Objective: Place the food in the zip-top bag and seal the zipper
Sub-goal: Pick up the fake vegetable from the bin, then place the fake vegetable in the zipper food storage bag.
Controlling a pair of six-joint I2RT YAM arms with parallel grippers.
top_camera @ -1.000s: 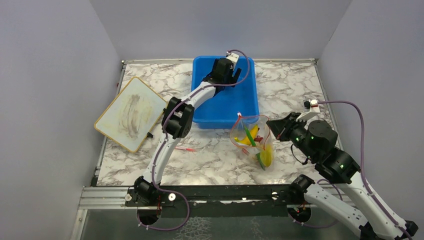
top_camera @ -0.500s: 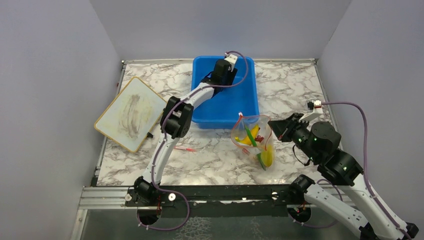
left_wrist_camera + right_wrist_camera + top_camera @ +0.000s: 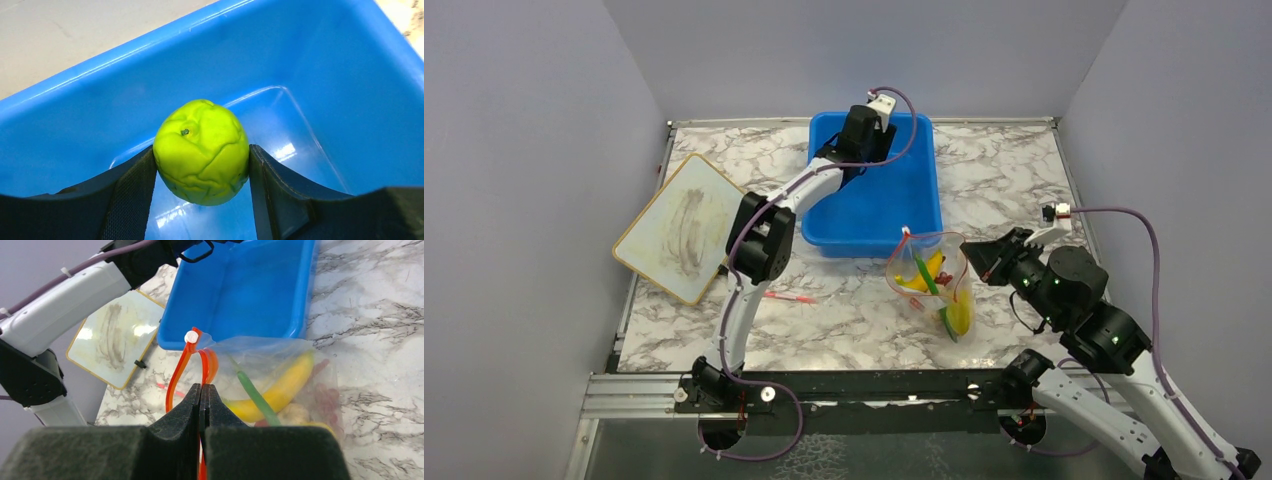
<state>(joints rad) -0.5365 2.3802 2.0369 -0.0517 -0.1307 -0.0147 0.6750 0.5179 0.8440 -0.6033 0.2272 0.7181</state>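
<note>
Inside the blue tub (image 3: 325, 75), my left gripper (image 3: 201, 162) is shut on a green lime (image 3: 201, 150), one finger pressing each side of it. From above, this gripper (image 3: 861, 130) is over the tub's far end. The clear zip-top bag (image 3: 929, 280) lies in front of the tub with a yellow banana (image 3: 287, 385) and other food inside. Its orange-red zipper (image 3: 175, 380) stands up, parted at the mouth. My right gripper (image 3: 201, 390) is shut on that strip and holds the bag's mouth up.
A small whiteboard (image 3: 686, 225) lies at the left of the marble table. A thin red stick (image 3: 789, 297) lies near the left arm's elbow. The blue tub (image 3: 919, 200) sits just behind the bag. Grey walls close in the table on both sides.
My left gripper has closed from wide open onto the lime and shifted slightly in the tub's far end. The right gripper has kept its hold on the zipper strip.
</note>
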